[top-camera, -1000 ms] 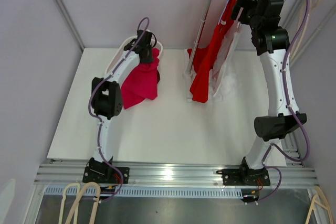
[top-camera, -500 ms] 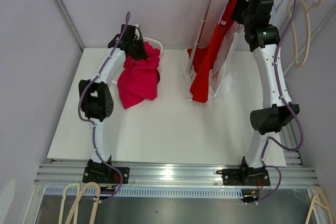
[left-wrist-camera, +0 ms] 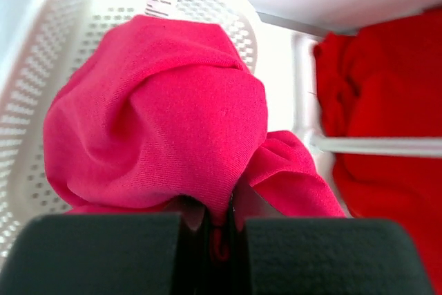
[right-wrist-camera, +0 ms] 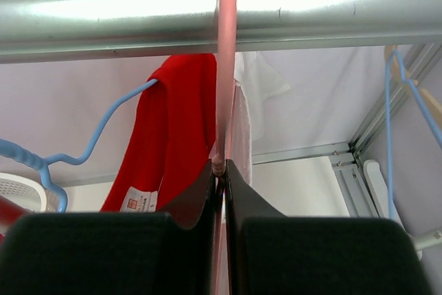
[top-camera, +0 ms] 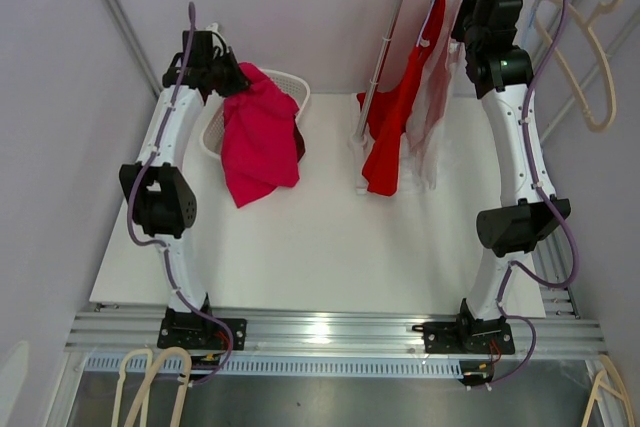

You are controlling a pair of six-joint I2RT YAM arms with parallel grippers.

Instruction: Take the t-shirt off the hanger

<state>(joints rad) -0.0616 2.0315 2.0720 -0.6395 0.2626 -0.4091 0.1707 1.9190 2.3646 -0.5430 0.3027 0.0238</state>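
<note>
The left fingers (left-wrist-camera: 124, 253) are clamped on a magenta t-shirt (left-wrist-camera: 159, 115) over the basket (left-wrist-camera: 41, 67); the right fingers (right-wrist-camera: 103, 253) are pinched on a pink hanger (right-wrist-camera: 225, 67) at the rail (right-wrist-camera: 345, 12). The neck label (right-wrist-camera: 135, 203) of the red t-shirt (right-wrist-camera: 176, 122) cannot be read.

Pale lilac walls (top-camera: 300, 7), white table (top-camera: 330, 247), aluminium frame rail (top-camera: 380, 327), shiny steel clothes rail (right-wrist-camera: 311, 5).

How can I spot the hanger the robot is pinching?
Find the silver rail at the back right. The right gripper is pinching something hooked over it. That is the pink hanger; the blue hanger beside it holds the red shirt.
</note>
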